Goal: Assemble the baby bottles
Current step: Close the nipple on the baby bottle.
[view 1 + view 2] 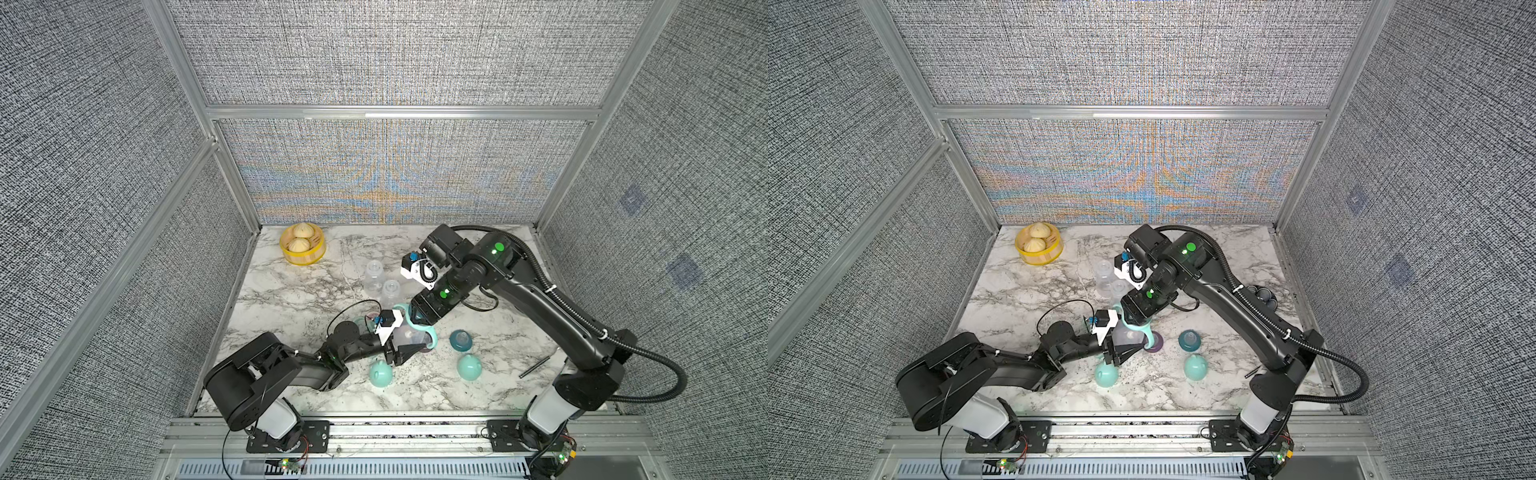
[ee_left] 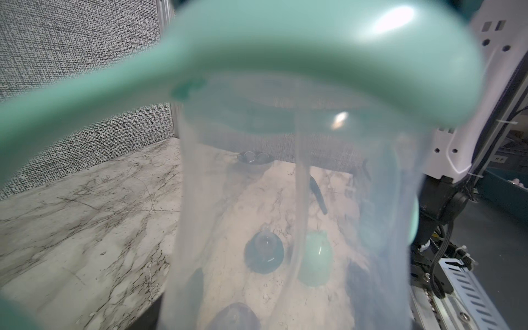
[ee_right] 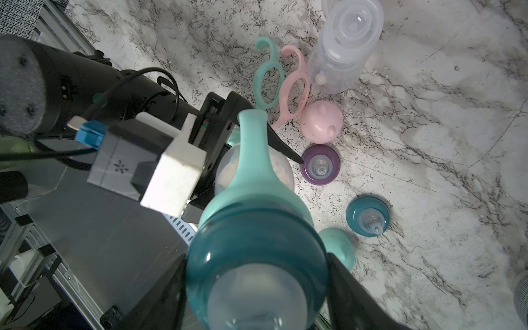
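- The marble table is the big thing here, and the action sits around its middle, a bit toward the near edge.
- The left gripper has its fingers squeezed shut on the clear bottle, which is held tilted and looks to be off the table.
- The right gripper has a finger on each side of the teal collar, pinching it at the bottle's mouth.
- That bottle looks thin, light and slick, probably a bit squishy. I'd hold it low on the body, firm but not crushing.
- Two more bottles stand just farther back.
- The mint handle ring sits round the neck and looks bendy, so I wouldn't lift by it.
- The collar seems stiffer. I'd grab the rim, not the soft nipple.
- A loose purple collar and a pink cap lie close by.
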Action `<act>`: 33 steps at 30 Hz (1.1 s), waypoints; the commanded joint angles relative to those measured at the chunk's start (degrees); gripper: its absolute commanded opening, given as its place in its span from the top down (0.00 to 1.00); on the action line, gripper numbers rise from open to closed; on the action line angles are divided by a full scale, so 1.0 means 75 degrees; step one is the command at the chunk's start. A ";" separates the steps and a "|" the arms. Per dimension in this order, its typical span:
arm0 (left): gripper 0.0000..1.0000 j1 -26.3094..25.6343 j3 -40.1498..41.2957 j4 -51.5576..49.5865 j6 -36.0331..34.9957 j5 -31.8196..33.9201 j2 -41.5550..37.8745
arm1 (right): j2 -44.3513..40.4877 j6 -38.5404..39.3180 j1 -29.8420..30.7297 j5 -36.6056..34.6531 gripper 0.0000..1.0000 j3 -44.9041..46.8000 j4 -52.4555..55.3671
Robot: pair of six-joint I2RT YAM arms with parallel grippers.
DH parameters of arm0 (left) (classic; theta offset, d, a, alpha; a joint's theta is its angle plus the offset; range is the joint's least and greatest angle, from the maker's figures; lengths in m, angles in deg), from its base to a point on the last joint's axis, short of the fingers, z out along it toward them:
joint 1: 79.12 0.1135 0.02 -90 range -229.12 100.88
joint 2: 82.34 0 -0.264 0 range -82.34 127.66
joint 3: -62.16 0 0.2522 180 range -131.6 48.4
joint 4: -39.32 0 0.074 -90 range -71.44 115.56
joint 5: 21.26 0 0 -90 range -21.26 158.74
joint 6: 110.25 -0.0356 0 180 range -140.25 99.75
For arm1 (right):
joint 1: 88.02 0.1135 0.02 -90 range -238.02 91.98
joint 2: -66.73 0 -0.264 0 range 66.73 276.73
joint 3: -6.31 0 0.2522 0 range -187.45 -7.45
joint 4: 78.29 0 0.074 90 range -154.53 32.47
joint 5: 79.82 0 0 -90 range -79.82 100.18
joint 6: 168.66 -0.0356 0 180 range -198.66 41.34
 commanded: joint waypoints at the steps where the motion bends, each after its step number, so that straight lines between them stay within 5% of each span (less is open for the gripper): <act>1: 1.00 -0.0020 -0.0001 0.0205 -0.0238 0.0129 -0.0137 | 0.0072 0.0042 0.0044 0.0156 0.38 -0.0107 0.0329; 10: 1.00 -0.0108 -0.0255 -0.0711 -0.0346 0.1159 -0.0743 | 0.0351 -0.0679 0.0278 -0.0202 0.38 -0.0427 0.0809; 26: 1.00 -0.1398 -0.0417 -0.0152 -0.1584 0.5663 -0.0929 | 0.0633 -0.3829 0.0219 0.0221 0.39 -0.0782 0.0997; 33: 1.00 -0.1614 -0.0510 0.0121 -0.1716 0.6145 -0.0630 | 0.0984 -0.4508 -0.0081 0.0551 0.38 -0.1198 0.1359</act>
